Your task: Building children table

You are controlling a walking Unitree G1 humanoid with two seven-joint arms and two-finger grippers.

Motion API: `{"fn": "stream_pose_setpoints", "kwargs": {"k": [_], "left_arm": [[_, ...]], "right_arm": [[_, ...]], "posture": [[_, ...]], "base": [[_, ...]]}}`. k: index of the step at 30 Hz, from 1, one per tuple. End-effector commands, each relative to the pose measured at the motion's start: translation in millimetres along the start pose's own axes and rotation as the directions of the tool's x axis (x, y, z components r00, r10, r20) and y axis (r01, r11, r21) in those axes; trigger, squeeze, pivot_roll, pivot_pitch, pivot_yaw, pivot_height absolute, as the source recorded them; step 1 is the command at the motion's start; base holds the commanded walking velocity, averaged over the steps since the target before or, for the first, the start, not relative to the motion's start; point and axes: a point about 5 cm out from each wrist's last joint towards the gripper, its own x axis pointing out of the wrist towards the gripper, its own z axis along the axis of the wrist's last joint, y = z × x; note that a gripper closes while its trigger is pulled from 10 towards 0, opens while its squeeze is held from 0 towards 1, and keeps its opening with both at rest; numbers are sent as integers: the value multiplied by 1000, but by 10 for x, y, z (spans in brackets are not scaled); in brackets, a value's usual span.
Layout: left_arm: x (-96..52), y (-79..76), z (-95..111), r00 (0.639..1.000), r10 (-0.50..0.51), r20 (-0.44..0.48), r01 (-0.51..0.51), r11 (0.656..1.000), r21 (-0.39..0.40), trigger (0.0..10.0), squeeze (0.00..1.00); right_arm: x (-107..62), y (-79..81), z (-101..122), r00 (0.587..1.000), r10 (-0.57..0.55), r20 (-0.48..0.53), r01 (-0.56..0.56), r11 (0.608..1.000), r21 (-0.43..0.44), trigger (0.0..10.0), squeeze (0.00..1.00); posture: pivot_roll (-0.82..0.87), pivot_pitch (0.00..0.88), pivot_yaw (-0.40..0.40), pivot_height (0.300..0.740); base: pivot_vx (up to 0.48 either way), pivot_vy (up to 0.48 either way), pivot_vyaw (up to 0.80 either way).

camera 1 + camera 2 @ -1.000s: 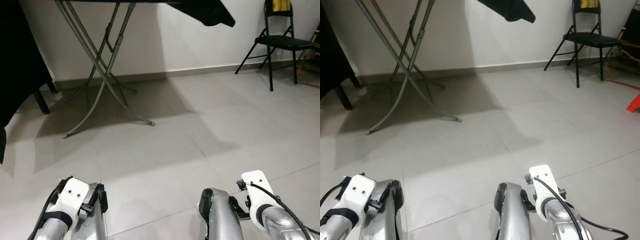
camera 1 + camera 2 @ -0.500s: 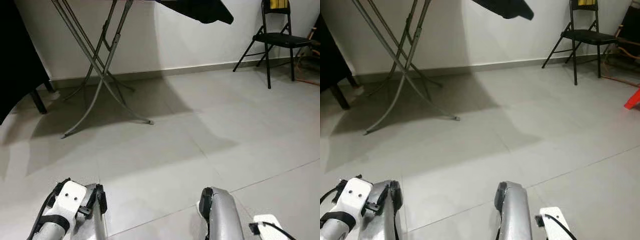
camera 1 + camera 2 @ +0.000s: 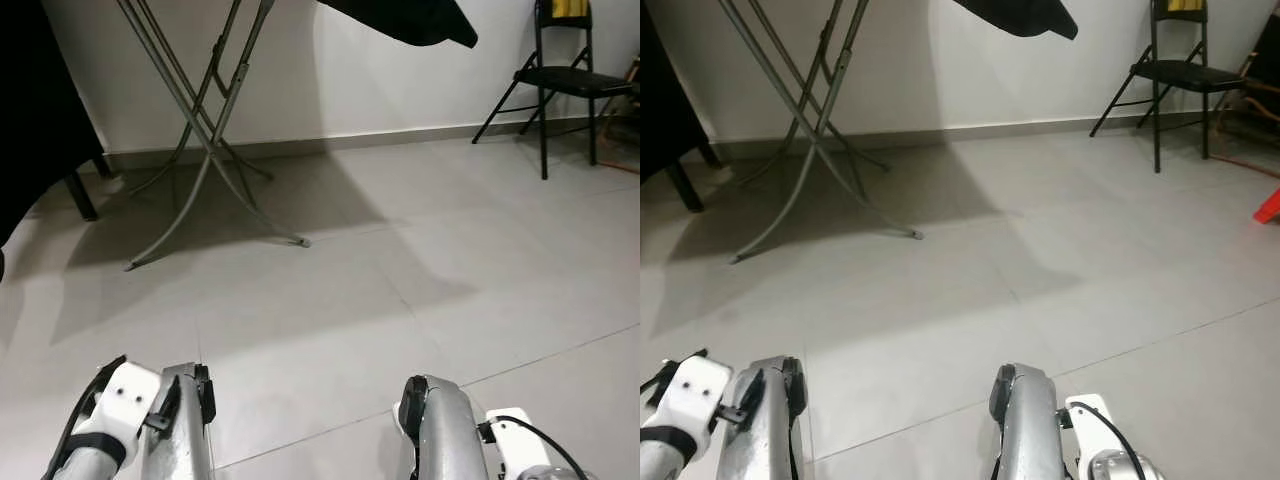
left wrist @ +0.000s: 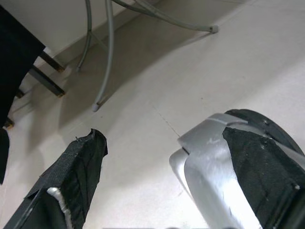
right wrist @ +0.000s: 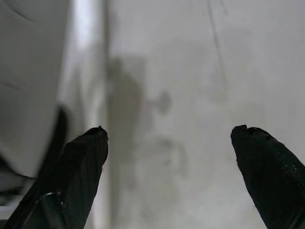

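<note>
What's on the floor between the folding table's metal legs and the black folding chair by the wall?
Nothing: in the left eye view, bare grey tiled floor runs from the folding table's legs to the black folding chair.

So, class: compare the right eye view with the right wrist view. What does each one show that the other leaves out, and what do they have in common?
Extra in the right eye view: the grey folding stand legs by the wall, a black folding chair far right, a black cloth hanging at the top, and a red object at the edge.
Extra in the right wrist view: the right gripper up close, fingers spread, holding nothing.
Shared: the pale tiled floor with its grout lines.
</note>
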Motion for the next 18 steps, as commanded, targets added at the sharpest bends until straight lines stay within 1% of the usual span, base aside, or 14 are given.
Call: {"fn": "stream_pose_setpoints", "kwargs": {"k": [1,2,4,5,6,7,9,11,12,13,14,16,17,18], "left_arm": [[-84,-48,-117,997,-20,-69,21,1000,3,10000,0],[-84,-48,-117,997,-20,-69,21,1000,3,10000,0],[-147,-55,-137,996,-25,-81,25,1000,2,10000,0],[-147,-55,-137,996,-25,-81,25,1000,2,10000,0],[-187,-54,-154,995,-30,-90,31,1000,4,10000,0],[-259,-49,-178,994,-39,-107,40,999,11,10000,0],[-314,-31,-189,992,-45,-118,47,999,15,10000,0],[-362,-4,-179,991,-46,-122,49,999,17,10000,0],[-362,-4,-179,991,-46,-122,49,999,17,10000,0],[-399,20,-195,990,-47,-135,50,998,24,10000,0],[-399,20,-195,990,-47,-135,50,998,24,10000,0],[-483,62,-215,987,-44,-156,50,998,37,10000,0],[-483,62,-215,987,-44,-156,50,998,37,10000,0],[-553,102,-216,985,-36,-169,44,998,43,10000,0]], "right_arm": [[61,17,-130,998,-21,-52,21,1000,-4,10000,0],[61,17,-130,998,-21,-52,21,1000,-4,10000,0],[92,8,-255,995,-28,-94,30,999,21,10000,0],[92,8,-255,995,-28,-94,30,999,21,10000,0],[128,-2,-337,992,-28,-121,34,998,50,10000,0],[163,-26,-450,988,-24,-155,40,994,100,10000,0],[184,-62,-508,985,-32,-167,53,991,122,10000,0],[181,-97,-544,985,-38,-168,59,991,119,10000,0],[181,-97,-544,985,-38,-168,59,991,119,10000,0],[191,-105,-583,984,-41,-176,60,993,105,10000,0],[191,-105,-583,984,-41,-176,60,993,105,10000,0],[206,-120,-641,981,-50,-189,67,994,87,10000,0],[206,-120,-641,981,-50,-189,67,994,87,10000,0],[206,-136,-635,981,-58,-185,73,994,75,10000,0]], "posture": [[-43,2,-106,300],[-43,2,-106,300],[-43,23,-105,300],[-43,23,-105,300],[-43,36,-105,300],[-43,62,-99,300],[-39,78,-99,300],[-38,91,-99,300],[-38,91,-99,300],[-35,121,-98,300],[-35,121,-98,300],[-25,146,-105,300],[-25,146,-105,300],[-15,176,-107,300]], "base": [[0,0,0],[0,0,0],[0,0,0],[0,0,0],[0,0,0],[0,0,0],[0,0,0],[0,0,0],[0,0,0],[0,0,0],[0,0,0],[0,0,0],[0,0,0],[0,0,0]]}}
